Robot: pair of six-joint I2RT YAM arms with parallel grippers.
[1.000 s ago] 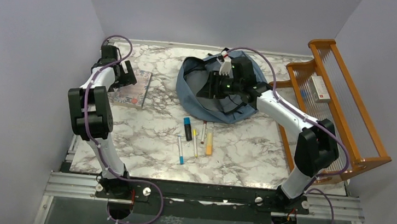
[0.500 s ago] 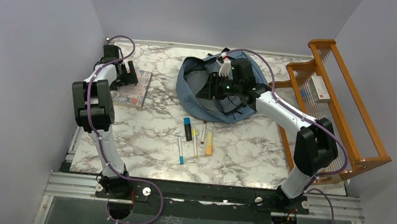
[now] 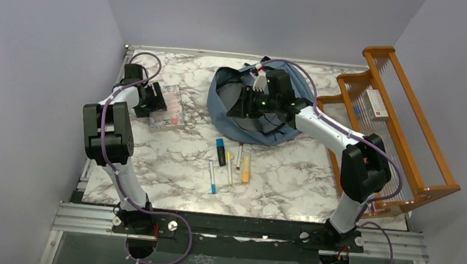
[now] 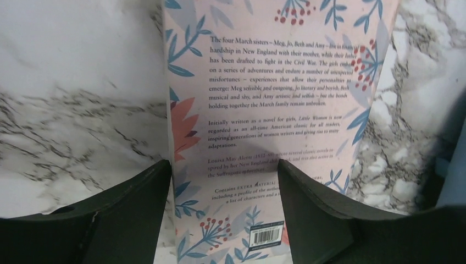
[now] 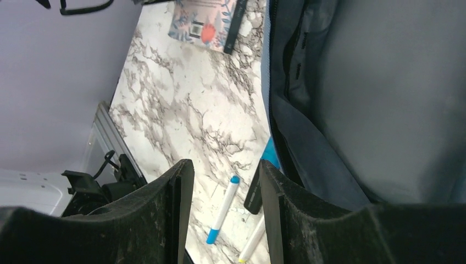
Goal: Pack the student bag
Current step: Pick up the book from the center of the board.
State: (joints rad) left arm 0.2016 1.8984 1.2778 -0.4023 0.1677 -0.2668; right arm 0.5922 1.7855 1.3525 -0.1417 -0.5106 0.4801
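Top external view: the soft dusty-blue fabric student bag (image 3: 224,105) lies at the far middle of the marble-patterned surface (image 3: 291,176), its opening slack; the right end effector (image 3: 247,101) sits over that opening, fingers apart, nothing between them in its wrist view, one finger just beside the bag's edge.

Step in hand, by my reading: pick up the pale pink floral paperback book (image 4: 275,82), which lies back cover up, well left of the bag; the left end effector (image 4: 224,165) is at its left long edge, one finger by that edge, the other over the cover; I cannot tell whether it has bite.

To do it well: seat the pads square across the width and low enough to catch the whole block of pages, not the cover alone; lift level so the far end does not droop or pivot; bring it in narrow end first; the right arm should hold the mouth wide and stay out of the path.

Bag: rounded, collapsed nearly flat, with black straps and a black zipper line; grey lining shows inside from the right wrist; likely to yield and slide if pushed.

Beyond it: loose markers and pens (image 3: 231,161) near its front edge; the orange wooden rack (image 3: 406,123) at the right.
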